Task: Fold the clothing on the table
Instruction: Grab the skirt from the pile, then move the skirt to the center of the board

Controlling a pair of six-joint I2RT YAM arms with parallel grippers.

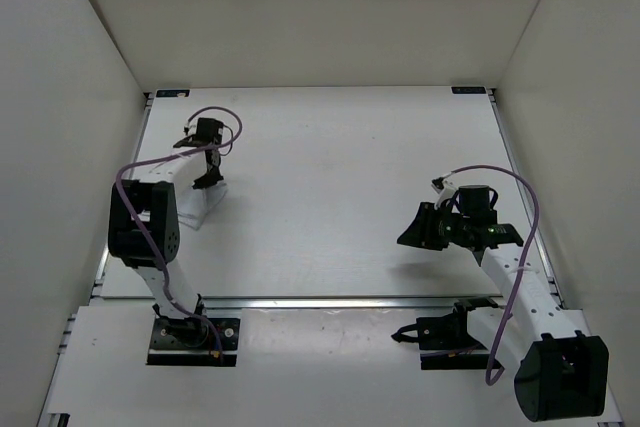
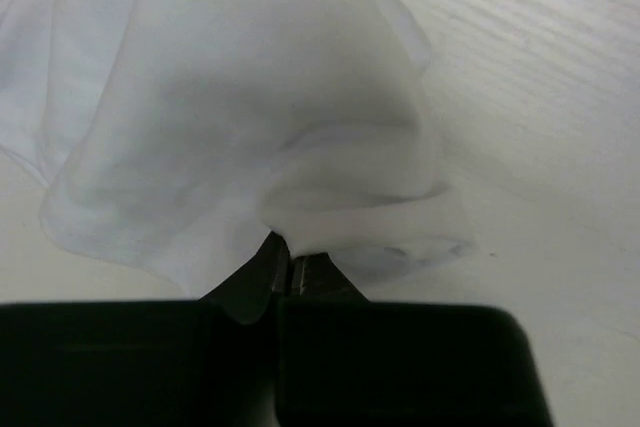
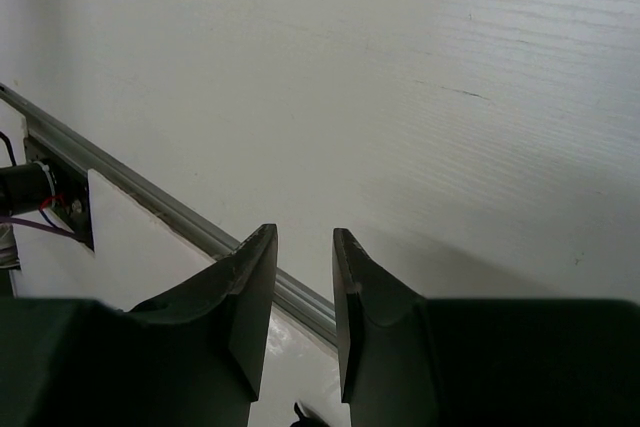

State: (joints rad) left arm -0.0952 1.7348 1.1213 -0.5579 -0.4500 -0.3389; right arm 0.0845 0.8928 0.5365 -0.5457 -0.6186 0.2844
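The clothing [image 2: 230, 127] is a thin white fabric, bunched and draped in front of my left gripper [image 2: 290, 252]. That gripper's jaws are pressed together on a fold of it. In the top view the left gripper [image 1: 208, 182] points down at the far left of the table [image 1: 330, 177], and the clothing [image 1: 200, 209] hangs as a small pale bunch under it. My right gripper [image 1: 410, 237] hovers over the table's right side, far from the cloth. In its wrist view the right gripper [image 3: 303, 237] is open with nothing between its fingers.
A silver rail [image 1: 330, 300] runs along the table's near edge and shows as the rail [image 3: 150, 202] below the right fingers. Plain white walls enclose the table at the back and both sides. Black brackets [image 1: 470, 90] mark the far corners.
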